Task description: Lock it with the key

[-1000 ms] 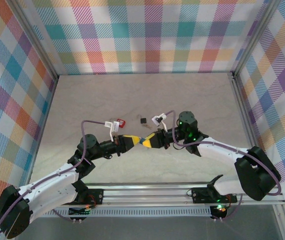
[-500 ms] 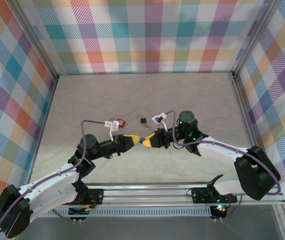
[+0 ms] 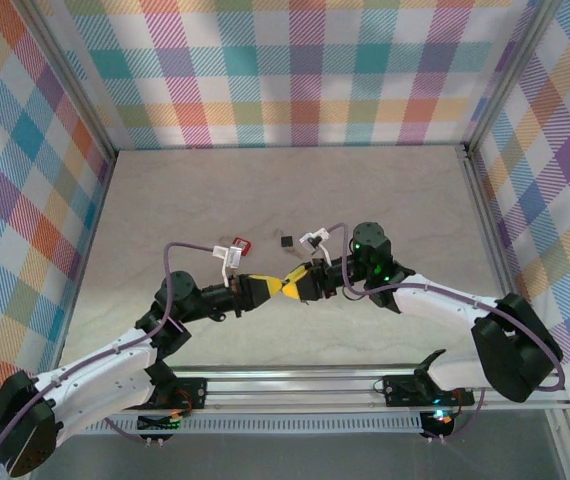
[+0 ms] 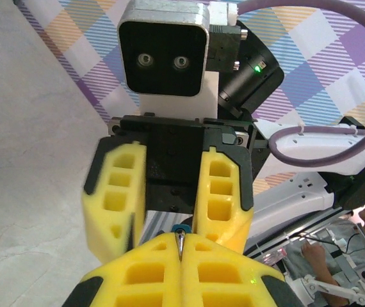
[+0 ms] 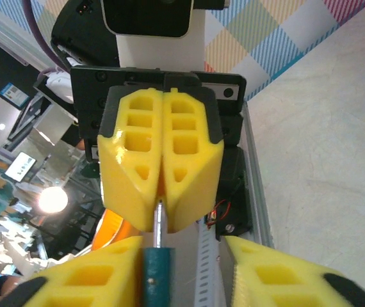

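The tiny thin silver-grey metal shackle of the small blue padlock is pinched by your left gripper (image 5: 160,211), yellow fingers pressed together, the padlock's body between the spread fingers of your right gripper (image 4: 170,224). With nothing clamping that padlock, it could slip off the blade onto the beige table (image 3: 395,200), short of the small red padlock (image 3: 241,243) beyond.

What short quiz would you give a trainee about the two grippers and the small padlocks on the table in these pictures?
1. True or false: the left gripper is shut on the key.
2. The fingers of the right gripper stand: A) pressed together; B) apart.
3. What colour is the padlock lying on the table left of the small black padlock in the top view?
Key: 1 false; 2 B; 3 red.
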Action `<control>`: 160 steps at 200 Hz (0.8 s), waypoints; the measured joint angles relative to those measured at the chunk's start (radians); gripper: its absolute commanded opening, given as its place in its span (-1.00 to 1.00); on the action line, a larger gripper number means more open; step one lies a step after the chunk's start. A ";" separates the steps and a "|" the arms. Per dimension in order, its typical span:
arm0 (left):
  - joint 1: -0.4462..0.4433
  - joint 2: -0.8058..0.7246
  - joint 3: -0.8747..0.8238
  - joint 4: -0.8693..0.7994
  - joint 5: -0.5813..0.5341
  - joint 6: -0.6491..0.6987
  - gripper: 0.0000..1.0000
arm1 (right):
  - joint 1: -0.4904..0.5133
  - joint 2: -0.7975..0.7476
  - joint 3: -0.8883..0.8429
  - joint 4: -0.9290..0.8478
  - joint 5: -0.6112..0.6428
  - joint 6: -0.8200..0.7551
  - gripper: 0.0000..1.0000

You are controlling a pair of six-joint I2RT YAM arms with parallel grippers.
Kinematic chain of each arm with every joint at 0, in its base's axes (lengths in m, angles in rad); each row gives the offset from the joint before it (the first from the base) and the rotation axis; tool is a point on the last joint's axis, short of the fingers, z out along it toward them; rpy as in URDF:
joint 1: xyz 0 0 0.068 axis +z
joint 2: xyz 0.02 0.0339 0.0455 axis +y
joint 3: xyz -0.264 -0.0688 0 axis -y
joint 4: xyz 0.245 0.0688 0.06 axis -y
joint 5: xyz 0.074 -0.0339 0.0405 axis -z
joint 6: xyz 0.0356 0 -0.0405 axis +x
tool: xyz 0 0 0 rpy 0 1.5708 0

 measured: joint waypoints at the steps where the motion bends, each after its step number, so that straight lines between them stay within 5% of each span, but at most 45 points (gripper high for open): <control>1: 0.000 -0.001 0.000 -0.001 0.001 0.000 -1.00 | 0.000 0.000 0.000 0.000 0.001 -0.001 -0.13; 65: -0.001 -0.060 0.001 -0.112 -0.018 0.055 -1.00 | -0.008 -0.121 -0.005 -0.123 0.121 -0.077 0.53; 120: -0.001 -0.065 0.005 -0.179 -0.088 0.090 -1.00 | -0.046 -0.308 -0.082 -0.211 0.355 -0.121 1.00; 160: -0.001 0.000 0.025 -0.176 -0.119 0.102 -1.00 | -0.080 -0.426 -0.158 -0.252 0.544 -0.114 0.98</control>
